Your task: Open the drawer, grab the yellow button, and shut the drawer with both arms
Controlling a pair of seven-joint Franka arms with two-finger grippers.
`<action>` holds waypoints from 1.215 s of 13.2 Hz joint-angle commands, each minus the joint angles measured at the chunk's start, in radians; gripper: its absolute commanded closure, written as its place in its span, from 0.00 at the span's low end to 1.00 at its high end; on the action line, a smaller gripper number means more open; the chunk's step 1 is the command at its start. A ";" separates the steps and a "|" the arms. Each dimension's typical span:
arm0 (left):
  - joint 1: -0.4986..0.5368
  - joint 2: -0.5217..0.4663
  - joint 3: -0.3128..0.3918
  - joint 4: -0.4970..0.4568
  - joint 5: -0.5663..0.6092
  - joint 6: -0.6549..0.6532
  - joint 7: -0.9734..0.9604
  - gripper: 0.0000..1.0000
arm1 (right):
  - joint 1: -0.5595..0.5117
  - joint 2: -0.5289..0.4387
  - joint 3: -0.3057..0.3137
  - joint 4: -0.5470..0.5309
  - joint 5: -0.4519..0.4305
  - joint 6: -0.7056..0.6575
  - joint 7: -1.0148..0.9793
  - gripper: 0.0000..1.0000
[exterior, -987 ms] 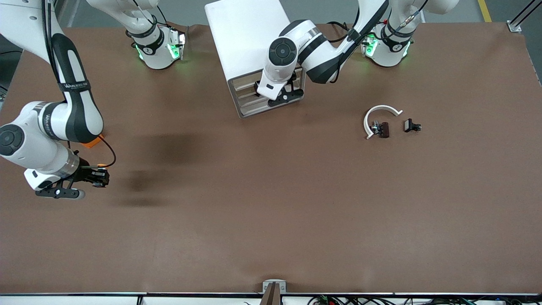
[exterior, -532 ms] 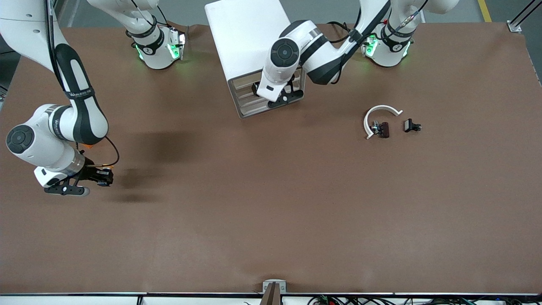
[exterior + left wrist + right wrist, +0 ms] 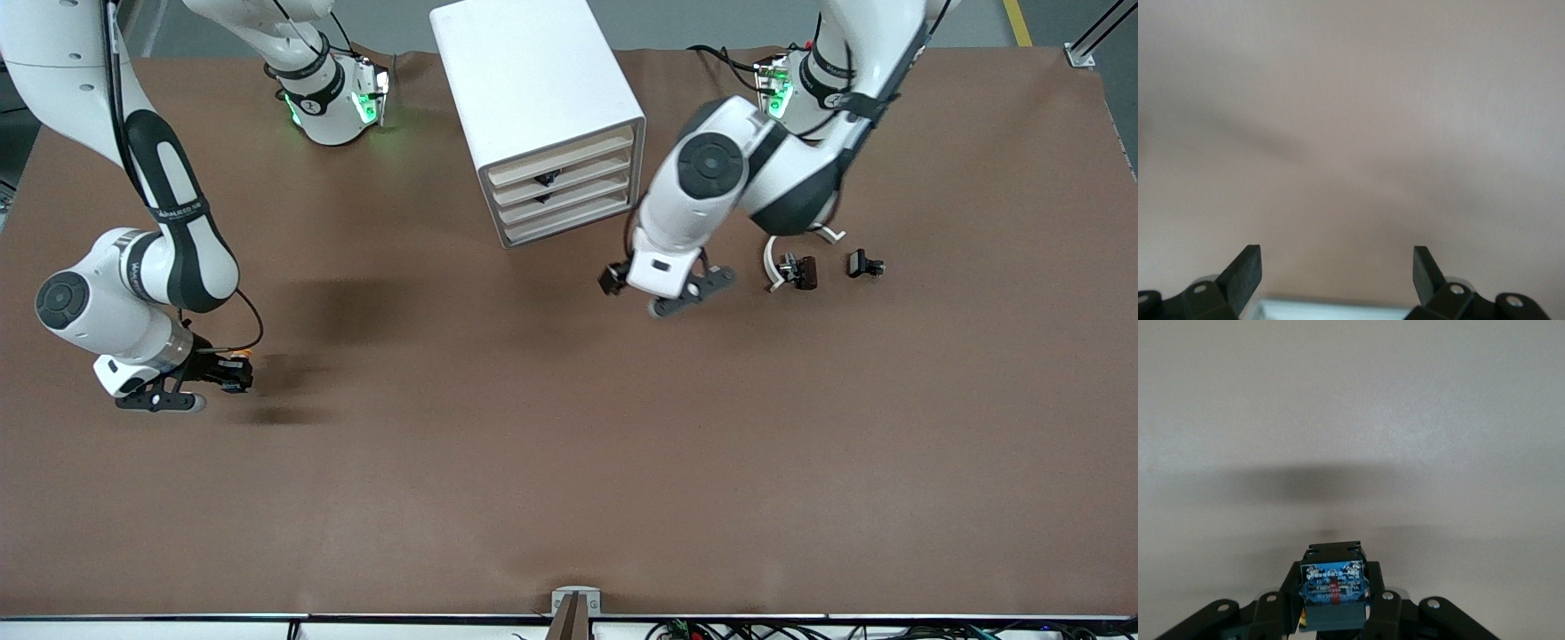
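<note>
The white cabinet [image 3: 533, 80] stands between the arms' bases, and its four cream drawer fronts [image 3: 569, 191] all sit flush. Small black handles [image 3: 546, 178] show on two of them. My right gripper [image 3: 222, 378] is low over the table toward the right arm's end. It is shut on the button [image 3: 233, 357], whose orange cap shows. In the right wrist view the button's blue-and-black body [image 3: 1335, 581] sits between the fingers [image 3: 1378, 600]. My left gripper [image 3: 633, 286] is over bare table, clear of the cabinet front. In the left wrist view it [image 3: 1336, 267] is open and empty.
A white curved piece [image 3: 770, 260], partly hidden by the left arm, lies toward the left arm's end. Two small black clip parts [image 3: 805, 271] [image 3: 864, 264] lie beside it. The brown table [image 3: 569, 462] stretches toward the front camera.
My left gripper has left the cabinet front and swung out over the table toward the curved piece. The drawer fronts now show, all flush. My right gripper has drifted slightly toward the table's middle with the button.
</note>
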 commanded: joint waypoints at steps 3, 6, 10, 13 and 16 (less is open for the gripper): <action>0.170 -0.055 -0.012 0.046 0.042 -0.062 0.104 0.00 | -0.024 0.026 0.013 -0.008 0.080 0.019 0.009 1.00; 0.265 -0.080 -0.013 0.145 0.073 -0.267 0.301 0.00 | -0.027 0.036 0.013 -0.005 0.094 0.019 0.013 1.00; 0.341 -0.207 0.001 0.141 0.075 -0.358 0.557 0.00 | -0.029 0.062 0.011 0.007 0.094 0.033 0.011 1.00; 0.325 -0.300 0.125 0.139 0.072 -0.440 0.804 0.00 | -0.035 0.079 0.010 0.021 0.094 0.037 0.011 1.00; 0.280 -0.386 0.237 0.113 0.050 -0.471 0.964 0.00 | -0.038 0.092 0.007 0.036 0.093 0.037 0.010 1.00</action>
